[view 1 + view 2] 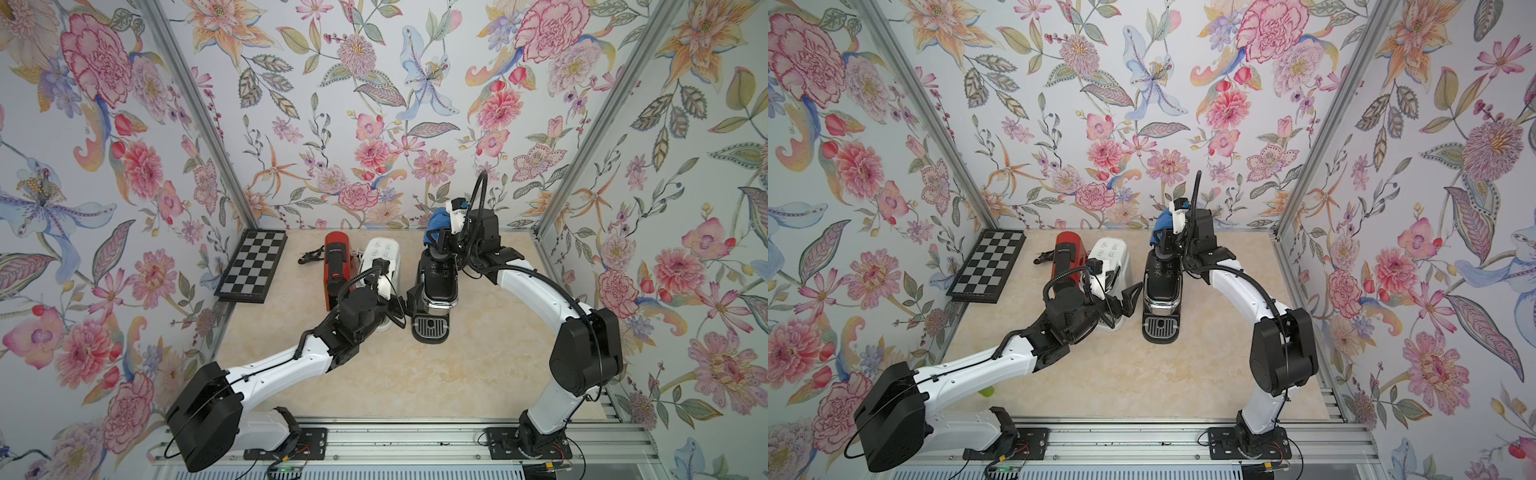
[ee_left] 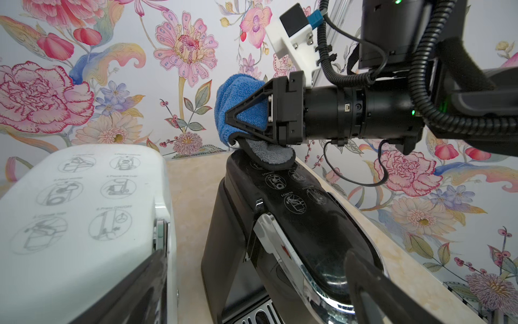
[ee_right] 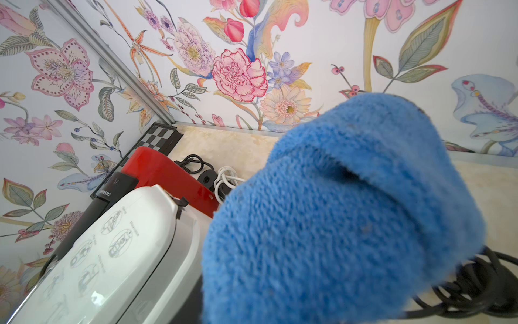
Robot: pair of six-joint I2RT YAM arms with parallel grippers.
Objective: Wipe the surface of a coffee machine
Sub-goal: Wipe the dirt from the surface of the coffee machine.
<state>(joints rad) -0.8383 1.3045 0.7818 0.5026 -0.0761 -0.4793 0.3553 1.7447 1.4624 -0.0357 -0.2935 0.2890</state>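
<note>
I had the right tool (image 2: pixel 228 116) clamped on the folded blue terry cloth (image 2: pixel 235 92), whose grey underside flap rested on the rear top of the glossy black coffee machine (image 1: pixel 435 282); that machine stood mid-bench, just beside the white coffee machine (image 1: pixel 380 259); the left tool (image 1: pixel 405 309) hung with its fingers wide apart between the two machines, holding nothing; my worry was that a forward stroke pressed too hard would shove or tilt the unbraced black machine on the smooth marble-patterned bench (image 1: pixel 374 374); equally, only a loose flap touched, so the cloth might drag out of the grip or skim without cleaning.
</note>
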